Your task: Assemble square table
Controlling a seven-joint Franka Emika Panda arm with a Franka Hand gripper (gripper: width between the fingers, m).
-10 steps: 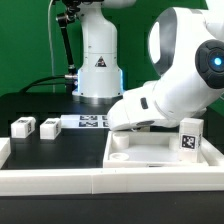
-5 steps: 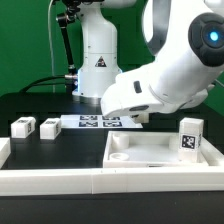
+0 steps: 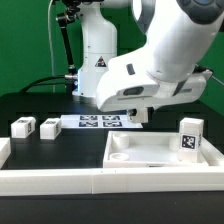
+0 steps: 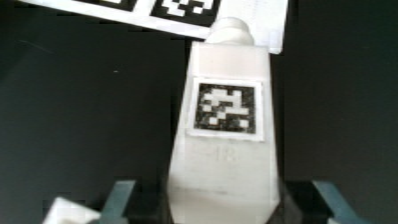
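"What is the gripper [image 4: 217, 208] doing?"

"Its jaws are clamping, partly closed, on a leg [image 4: 224, 110]: a smooth white plastic block bearing a black-and-white tag."

"Which way is it pointing?"

"It is hanging over the black table [image 4: 71, 110], its long axis running straight out from the jaws toward the marker board [image 4: 169, 12]."

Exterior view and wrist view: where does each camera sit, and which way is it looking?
Exterior view: off the arm, outside the white border wall, facing across the table toward the robot's base; shows the arm and gripper.
Wrist view: on the wrist, looking down past the fingers, which grip a tagged leg, at the table.
Shared: the gripper and the marker board.
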